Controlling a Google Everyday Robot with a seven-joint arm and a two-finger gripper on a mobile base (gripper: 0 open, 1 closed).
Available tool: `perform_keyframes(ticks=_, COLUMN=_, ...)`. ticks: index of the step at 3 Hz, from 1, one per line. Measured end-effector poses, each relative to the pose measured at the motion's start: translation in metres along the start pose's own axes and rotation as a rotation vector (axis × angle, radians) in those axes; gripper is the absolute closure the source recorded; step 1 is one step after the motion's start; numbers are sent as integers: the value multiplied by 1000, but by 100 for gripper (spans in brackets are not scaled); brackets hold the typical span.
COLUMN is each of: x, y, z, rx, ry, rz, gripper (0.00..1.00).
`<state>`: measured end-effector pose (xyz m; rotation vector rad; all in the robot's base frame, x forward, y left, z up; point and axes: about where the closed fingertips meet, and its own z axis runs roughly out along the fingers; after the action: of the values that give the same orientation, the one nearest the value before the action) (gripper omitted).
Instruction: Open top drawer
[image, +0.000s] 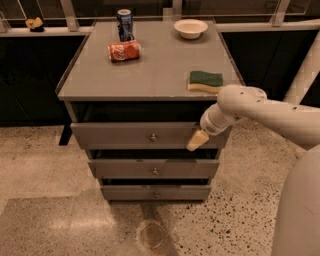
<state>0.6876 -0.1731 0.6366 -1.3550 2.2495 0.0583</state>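
Note:
The top drawer (115, 135) is the widest grey front of the three, with a small round metal knob (153, 137) at its centre. Its front stands a little forward of the cabinet, with a dark gap above it. My gripper (197, 141), cream-tipped on a white arm, hangs in front of the right part of this drawer front, to the right of the knob and apart from it. It holds nothing that I can see.
Two narrower grey drawers (155, 170) (156, 192) sit below. On the cabinet top (150, 70) are an upright blue can (125, 24), a red can on its side (124, 50), a white bowl (190, 28) and a green-yellow sponge (205, 81). Speckled floor surrounds the cabinet.

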Motion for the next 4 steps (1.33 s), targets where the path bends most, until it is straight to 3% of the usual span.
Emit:
perform_keyframes(ticks=3, x=0, y=0, z=0, rx=0, ry=0, rz=0, gripper=88)
perform_keyframes(ticks=4, x=0, y=0, z=0, rx=0, ry=0, rz=0, gripper=100)
